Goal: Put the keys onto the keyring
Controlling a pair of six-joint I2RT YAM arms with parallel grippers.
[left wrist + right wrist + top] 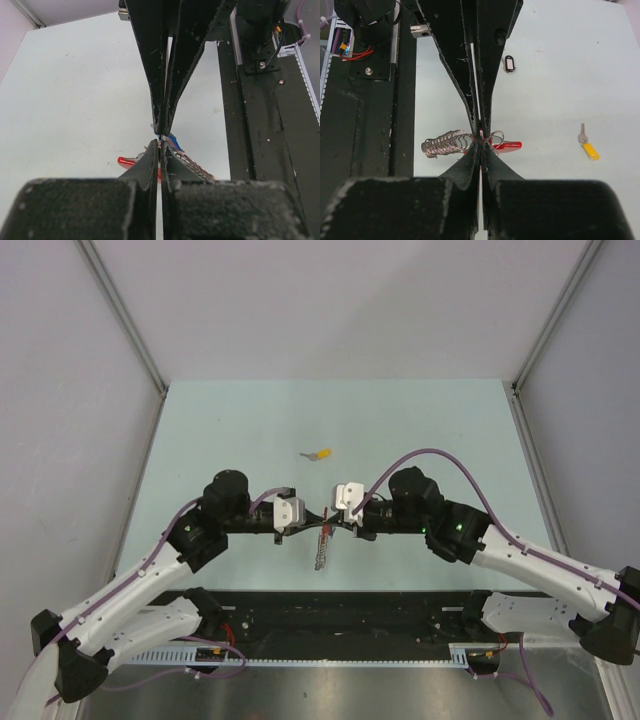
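Observation:
Both grippers meet tip to tip above the table's near middle. The keyring (321, 546) hangs between them, its silvery chain (442, 144) to one side and its red tag (509, 145) to the other. My left gripper (161, 143) is shut on a thin wire loop of the keyring. My right gripper (481, 139) is shut on the blue-capped key, at the same loop. A blue key cap (173, 139) shows right beside the tips; whether it hangs on the ring I cannot tell. A yellow-capped key (320, 454) lies alone farther back on the table.
A small black loop-shaped tag (509, 63) lies on the pale green table (220, 430). The black base rail (340, 605) runs along the near edge below the grippers. Grey walls enclose the table at the back and sides.

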